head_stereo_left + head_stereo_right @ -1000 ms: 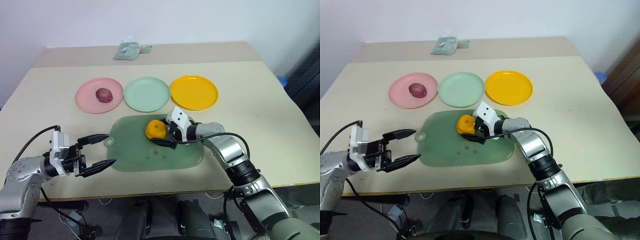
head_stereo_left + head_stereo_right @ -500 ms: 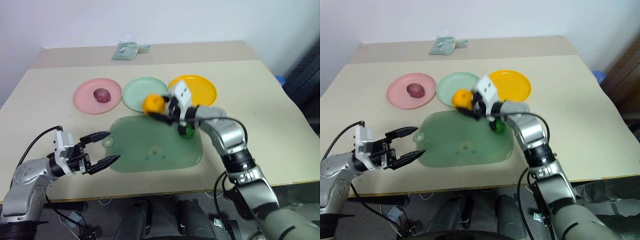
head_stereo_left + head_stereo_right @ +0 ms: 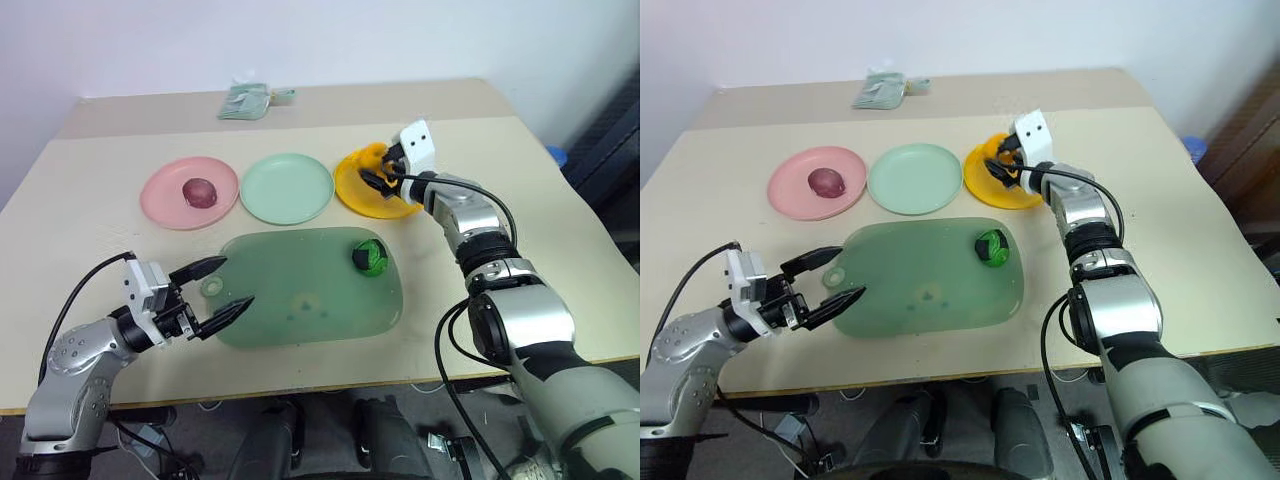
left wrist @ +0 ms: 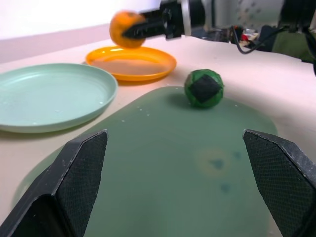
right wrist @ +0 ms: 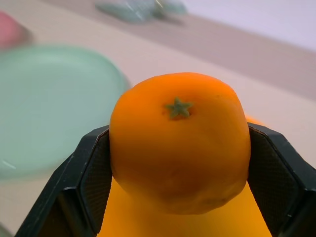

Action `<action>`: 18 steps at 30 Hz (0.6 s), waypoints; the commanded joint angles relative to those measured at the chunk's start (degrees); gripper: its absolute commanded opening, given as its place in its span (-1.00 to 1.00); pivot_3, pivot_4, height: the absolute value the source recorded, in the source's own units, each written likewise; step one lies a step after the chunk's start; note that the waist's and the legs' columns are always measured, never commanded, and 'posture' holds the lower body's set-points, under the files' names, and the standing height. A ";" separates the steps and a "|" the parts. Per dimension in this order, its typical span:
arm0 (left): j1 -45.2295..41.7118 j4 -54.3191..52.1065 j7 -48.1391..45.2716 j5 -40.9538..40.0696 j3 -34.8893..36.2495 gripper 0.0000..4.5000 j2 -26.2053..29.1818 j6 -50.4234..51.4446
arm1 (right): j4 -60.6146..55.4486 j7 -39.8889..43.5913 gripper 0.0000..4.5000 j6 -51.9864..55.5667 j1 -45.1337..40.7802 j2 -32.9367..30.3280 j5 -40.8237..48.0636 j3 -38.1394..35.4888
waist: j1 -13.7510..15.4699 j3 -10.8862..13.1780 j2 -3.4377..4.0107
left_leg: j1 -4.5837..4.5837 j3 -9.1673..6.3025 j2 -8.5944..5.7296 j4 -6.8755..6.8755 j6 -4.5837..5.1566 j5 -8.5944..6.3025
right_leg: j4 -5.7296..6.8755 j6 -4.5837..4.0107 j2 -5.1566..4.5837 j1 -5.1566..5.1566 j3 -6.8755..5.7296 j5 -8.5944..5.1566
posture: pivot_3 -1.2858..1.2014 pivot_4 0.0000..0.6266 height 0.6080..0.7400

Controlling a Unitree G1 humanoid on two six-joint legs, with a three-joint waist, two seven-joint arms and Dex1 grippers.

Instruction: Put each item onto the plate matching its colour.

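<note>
My right gripper (image 3: pixel 380 168) is shut on the orange fruit (image 3: pixel 373 154) and holds it just over the near-left part of the yellow plate (image 3: pixel 400 204). Up close, the fruit (image 5: pixel 180 138) sits stem up between both black fingers (image 5: pixel 94 168). The green ball with black patches (image 3: pixel 369 256) lies on the translucent green tray (image 3: pixel 300 300), towards its far right. A dark purple-red ball (image 3: pixel 199 191) rests on the pink plate (image 3: pixel 160 200). The mint green plate (image 3: pixel 287 188) between them holds nothing. My left gripper (image 3: pixel 232 282) hangs open at the tray's near-left edge.
A crumpled pale green packet (image 3: pixel 246 101) lies at the far side of the table. The three plates stand in a row beyond the tray. A blue object (image 3: pixel 557 157) sits off the table's right edge.
My right gripper closed on the orange fruit on the tray, lifted it and carried it away to the right, over the yellow plate. That uncovered the green ball. My left gripper stayed open in place.
</note>
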 commanded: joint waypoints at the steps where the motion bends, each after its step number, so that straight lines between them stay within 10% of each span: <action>1: 1.30 -2.65 0.32 -0.31 1.30 1.00 0.50 -0.57 | 4.16 -1.66 0.65 -4.22 -3.51 0.36 -0.91 -1.54 | -0.28 0.01 0.01 | 0.00 -0.01 0.01 -0.02 -0.02 0.02 | 0.01 -0.01 0.01 -0.01 0.00 0.00 | 0.03 -0.52 1.00; 3: 1.84 -3.31 0.59 -0.52 1.49 1.00 0.63 -0.36 | 5.82 -1.97 0.98 -4.85 -3.59 0.69 -1.22 -1.75 | -0.56 0.01 0.01 | 0.00 -0.01 0.02 -0.02 -0.04 0.03 | 0.05 -0.02 0.01 -0.01 0.00 -0.01 | 0.03 -0.52 1.00; 11: 3.21 -3.76 -1.74 -1.21 0.90 1.00 2.13 0.29 | -1.19 10.93 0.98 -0.65 -1.73 -1.69 4.57 -6.30 | -0.65 0.04 0.07 | 0.01 -0.02 0.01 0.01 -0.03 0.03 | 0.13 -0.03 0.02 -0.02 0.00 -0.02 | 0.03 -0.52 1.00; 18: -1.23 0.46 -4.39 -0.50 -1.07 1.00 2.34 0.40 | -43.61 23.87 0.98 23.16 17.37 -8.04 16.39 -6.26 | 1.01 0.04 0.09 | 0.00 -0.10 0.02 0.09 -0.01 0.01 | 0.19 -0.03 0.00 0.01 -0.05 -0.02 | 0.03 -0.52 1.00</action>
